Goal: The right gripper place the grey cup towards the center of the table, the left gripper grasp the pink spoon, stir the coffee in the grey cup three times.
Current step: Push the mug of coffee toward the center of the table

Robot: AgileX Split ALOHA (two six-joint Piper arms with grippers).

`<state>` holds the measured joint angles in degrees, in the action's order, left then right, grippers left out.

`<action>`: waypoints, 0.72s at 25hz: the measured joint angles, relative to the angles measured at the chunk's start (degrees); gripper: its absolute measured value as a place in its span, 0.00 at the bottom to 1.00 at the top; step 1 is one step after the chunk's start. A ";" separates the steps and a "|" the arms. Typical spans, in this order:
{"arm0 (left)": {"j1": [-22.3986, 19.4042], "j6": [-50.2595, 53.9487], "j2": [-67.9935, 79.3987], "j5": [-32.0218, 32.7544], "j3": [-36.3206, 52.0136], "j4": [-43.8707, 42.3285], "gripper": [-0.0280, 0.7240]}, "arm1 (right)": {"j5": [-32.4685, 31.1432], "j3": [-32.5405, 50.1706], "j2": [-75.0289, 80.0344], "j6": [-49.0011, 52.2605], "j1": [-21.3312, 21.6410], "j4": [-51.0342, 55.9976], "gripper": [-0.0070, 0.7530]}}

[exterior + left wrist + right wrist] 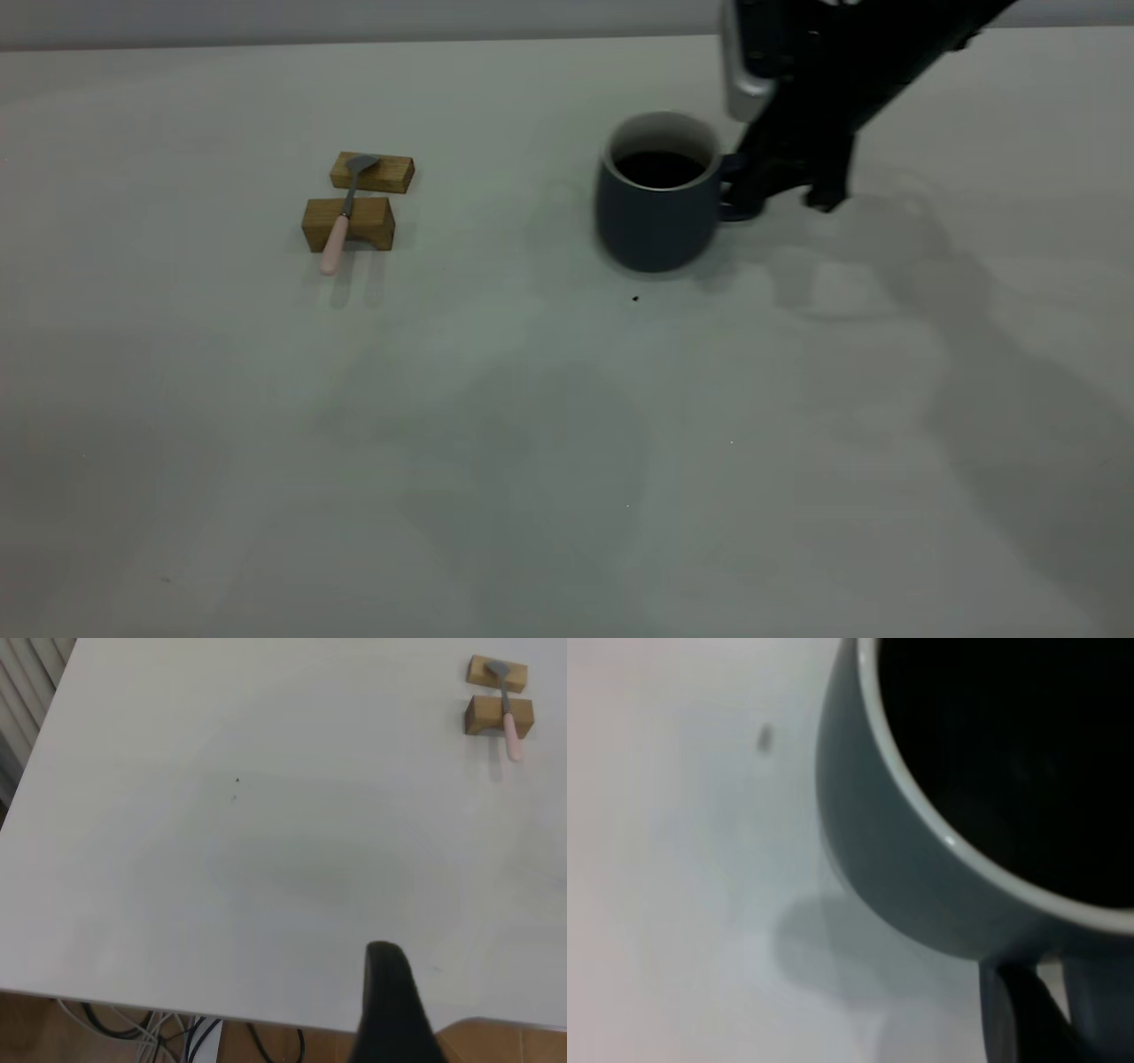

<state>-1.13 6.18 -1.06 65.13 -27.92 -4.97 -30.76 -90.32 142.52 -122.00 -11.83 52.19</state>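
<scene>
The grey cup (651,221) stands on the table (532,443) right of centre, with dark coffee (660,168) inside. My right gripper (788,197) is at its handle (732,188), reaching in from the back right. Its fingers are closed on the handle. In the right wrist view one dark finger (1014,1019) sits beside the handle (1103,1010), under the cup (904,868) and coffee (1010,744). The pink spoon (341,217) lies across two wooden blocks at the left. My left gripper shows one dark finger (390,1001) over the table edge, far from the spoon (508,718).
Two brown wooden blocks (373,172) (348,223) carry the spoon, bowl on the far one. A tiny dark speck (635,299) lies just in front of the cup. Cables hang below the table edge (177,1032) in the left wrist view.
</scene>
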 joint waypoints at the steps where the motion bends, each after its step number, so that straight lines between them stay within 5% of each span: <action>1: 0.00 0.00 0.00 0.00 0.00 0.00 0.78 | 0.57 0.00 0.08 0.00 -0.91 1.33 0.22; 8: 0.00 0.00 0.00 0.00 0.00 0.00 0.78 | 3.70 0.00 0.08 0.00 -5.41 5.44 0.22; 18: 0.00 0.00 0.00 0.00 0.00 0.00 0.78 | 2.65 0.00 0.12 0.46 -5.91 7.86 0.22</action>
<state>-1.13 6.18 -1.06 65.13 -27.92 -4.97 -28.11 -90.32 142.64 -121.54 -17.74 60.04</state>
